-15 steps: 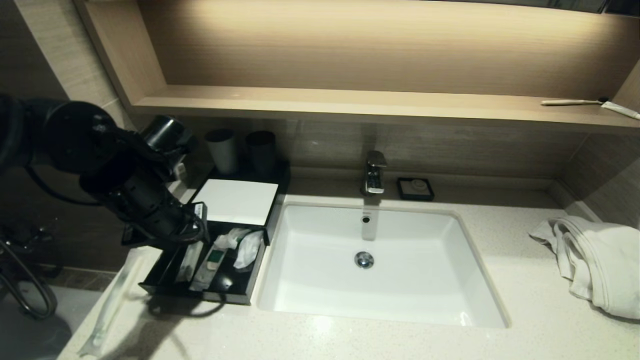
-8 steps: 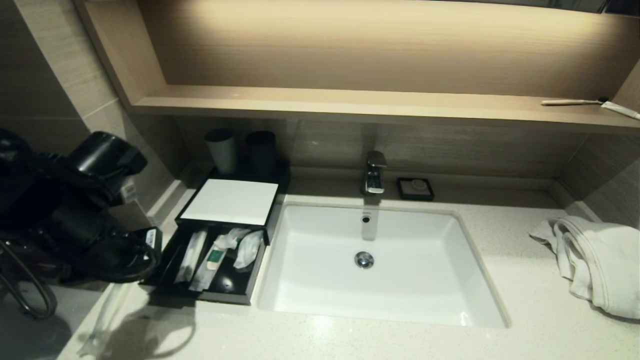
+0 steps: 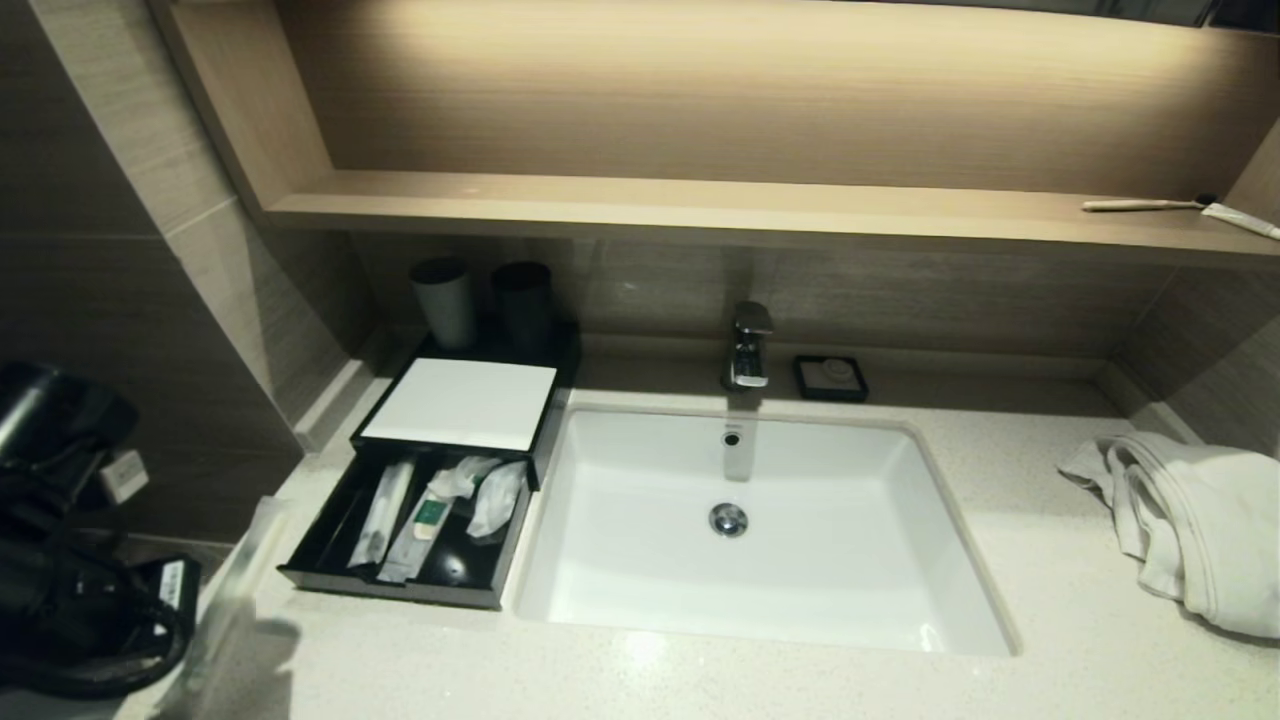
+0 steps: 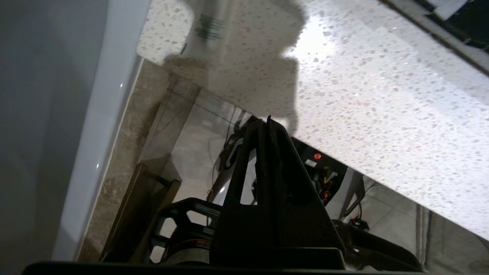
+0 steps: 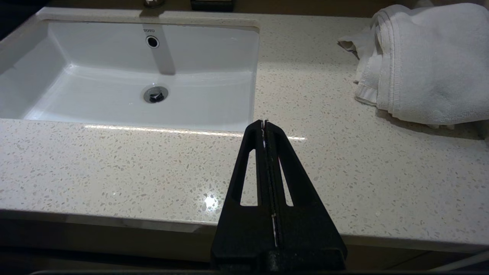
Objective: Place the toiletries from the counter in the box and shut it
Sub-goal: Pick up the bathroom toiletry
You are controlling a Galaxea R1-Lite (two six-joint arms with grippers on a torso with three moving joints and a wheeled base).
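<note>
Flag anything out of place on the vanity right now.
One long clear-wrapped toiletry packet still lies at the speckled counter's left edge, outside the open black box. Left gripper is shut, empty, beyond that edge. A crumpled white towel lies far right.

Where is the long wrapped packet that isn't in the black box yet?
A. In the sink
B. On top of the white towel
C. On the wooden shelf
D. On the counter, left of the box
D: the long wrapped packet lies on the counter near its left edge, left of the open black box, with other packets already inside the box.
</note>
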